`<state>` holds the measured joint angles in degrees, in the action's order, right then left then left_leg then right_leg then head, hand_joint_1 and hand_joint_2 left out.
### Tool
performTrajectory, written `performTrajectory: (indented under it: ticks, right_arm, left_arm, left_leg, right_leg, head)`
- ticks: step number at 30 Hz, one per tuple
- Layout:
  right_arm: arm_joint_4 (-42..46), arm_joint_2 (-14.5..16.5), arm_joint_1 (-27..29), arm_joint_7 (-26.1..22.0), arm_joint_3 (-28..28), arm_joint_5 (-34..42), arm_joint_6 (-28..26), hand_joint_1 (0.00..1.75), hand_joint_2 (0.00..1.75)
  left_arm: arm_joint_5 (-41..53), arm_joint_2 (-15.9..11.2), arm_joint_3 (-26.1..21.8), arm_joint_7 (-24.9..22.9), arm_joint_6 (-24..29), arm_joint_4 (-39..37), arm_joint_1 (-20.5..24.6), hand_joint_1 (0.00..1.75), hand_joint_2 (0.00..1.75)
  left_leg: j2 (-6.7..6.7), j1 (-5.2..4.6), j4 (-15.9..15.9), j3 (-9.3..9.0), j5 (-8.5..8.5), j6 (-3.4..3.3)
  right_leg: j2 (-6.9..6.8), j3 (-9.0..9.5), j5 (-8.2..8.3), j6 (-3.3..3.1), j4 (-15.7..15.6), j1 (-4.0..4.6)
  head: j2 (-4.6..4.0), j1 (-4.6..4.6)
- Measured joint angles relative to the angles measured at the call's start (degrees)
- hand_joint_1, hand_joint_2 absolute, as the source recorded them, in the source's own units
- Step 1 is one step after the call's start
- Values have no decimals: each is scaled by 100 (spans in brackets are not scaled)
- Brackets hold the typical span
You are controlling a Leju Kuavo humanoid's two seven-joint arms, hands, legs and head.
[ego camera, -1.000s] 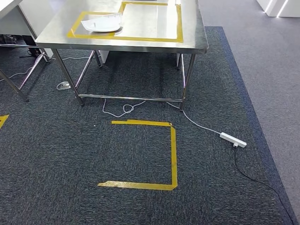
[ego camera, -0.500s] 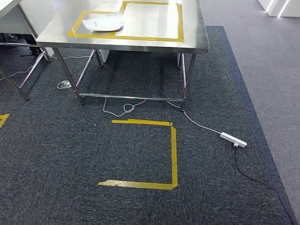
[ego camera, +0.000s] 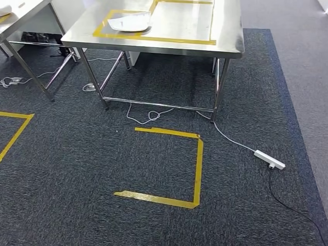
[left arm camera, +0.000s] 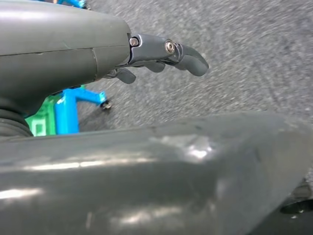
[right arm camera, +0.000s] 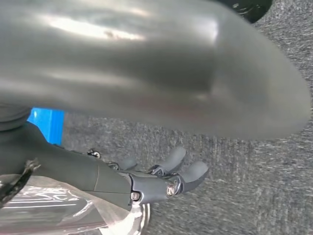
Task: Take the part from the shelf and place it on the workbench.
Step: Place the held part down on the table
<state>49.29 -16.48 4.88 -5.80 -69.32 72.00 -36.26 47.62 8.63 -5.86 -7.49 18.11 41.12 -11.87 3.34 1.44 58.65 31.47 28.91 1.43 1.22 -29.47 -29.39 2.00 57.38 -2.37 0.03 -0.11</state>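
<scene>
White part [ego camera: 129,23], thin curved sheet-like piece w/ slightly upturned edges, lying flat on steel table [ego camera: 228,36] at approx 11 o'clock in head view. Sits inside yellow tape rectangle [ego camera: 155,39] marked on tabletop, toward its left end, near front-left corner of table. Table w/ shiny metal top on slim metal legs, standing on dark carpet. Finer detail of part too small to tell.
</scene>
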Motion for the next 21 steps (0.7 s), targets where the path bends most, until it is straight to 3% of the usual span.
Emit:
performTrajectory:
  ticks: [2,3,4,5,6,7,9,10,11,13,14,16,18,19,20,21]
  right_arm:
    - [-13,0,3,0,1,-26,4,0,0]
    - [-23,1,4,1,2,-41,8,0,0]
    - [-35,1,5,2,3,-61,15,0,0]
    - [-47,2,5,4,5,-83,25,0,0]
    - [-59,2,3,8,10,-106,36,0,0]
    - [-68,2,1,11,16,-130,52,0,0]
    - [-81,13,1,17,33,-177,85,0,0]
    - [-90,20,1,17,42,-197,99,0,0]
    - [-99,27,-1,20,52,-211,111,0,0]
    - [-117,32,-18,25,76,-242,127,0,0]
    - [-121,35,-30,27,88,-258,133,0,0]
    - [-132,43,-41,27,107,-291,139,0,0]
    - [-161,46,-30,37,110,-315,146,0,0]
    - [-180,46,-17,45,112,-330,155,0,0]
    - [-200,46,-5,55,115,-344,166,0,0]
    - [-216,46,4,63,118,-361,177,0,0]
  left_arm:
    - [-15,-5,19,-1,9,-20,20,0,0]
    - [-32,-7,27,-1,14,-34,32,0,0]
    - [-52,-8,38,-1,20,-54,39,0,0]
    - [-75,-11,50,0,29,-75,41,0,0]
    - [-98,-15,61,3,41,-99,40,0,0]
    - [-116,-19,69,8,55,-121,41,0,0]
    - [-154,-35,76,22,85,-154,62,0,0]
    - [-167,-43,80,31,99,-168,82,0,0]
    - [-179,-51,85,39,110,-185,100,0,0]
    - [-192,-62,93,50,123,-239,111,0,0]
    - [-201,-65,96,52,125,-264,105,0,0]
    - [-224,-67,104,54,129,-308,118,0,0]
    - [-247,-62,111,64,139,-350,158,0,0]
    - [-260,-58,113,73,149,-378,174,0,0]
    - [-273,-57,114,82,161,-410,182,0,0]
    - [-284,-57,114,92,172,-444,184,0,0]
  left_leg:
    - [-216,-11,683,312,399,3]
    - [-258,-14,1098,497,593,-4]
    - [-272,-18,1401,619,701,-20]
    - [-280,-28,1513,644,700,-46]
    - [-295,-45,1390,554,589,-85]
    - [-337,-72,1064,365,406,-139]
    - [-590,-158,265,-60,113,-270]
    - [-696,-196,5,-179,49,-306]
    - [-760,-224,-123,-222,38,-322]
    - [-666,-231,-168,-194,12,-314]
    - [-610,-219,-197,-196,-17,-324]
    - [-490,-190,-253,-186,-86,-362]
    - [-354,-189,-259,-145,-125,-396]
    - [-280,-195,-257,-130,-136,-402]
    - [-205,-201,-254,-123,-144,-402]
    - [-128,-204,-249,-122,-149,-399]
  right_leg:
    - [-144,-37,15,-64,0,40]
    - [-224,-59,21,-82,1,66]
    - [-303,-75,24,-94,2,91]
    - [-380,-84,25,-103,2,117]
    - [-450,-85,26,-106,2,141]
    - [-515,-79,26,-108,2,162]
    - [-634,-67,22,-102,5,198]
    - [-697,-68,20,-93,9,212]
    - [-760,-70,20,-81,12,221]
    - [-881,-57,28,-39,1,224]
    - [-837,-62,7,-8,14,216]
    - [-514,-200,-210,52,308,193]
    - [-195,-549,-597,85,1054,178]
    - [-152,-718,-731,92,1421,178]
    - [-138,-820,-762,94,1632,179]
    - [-129,-816,-672,91,1612,179]
  head:
    - [0,-27]
    - [0,-36]
    - [1,-38]
    - [0,-37]
    - [0,-38]
    - [0,-38]
    - [0,-35]
    - [1,-31]
    - [0,-28]
    - [1,-30]
    - [0,-29]
    - [0,-18]
    - [-1,-7]
    - [0,-7]
    - [0,-9]
    - [1,-9]
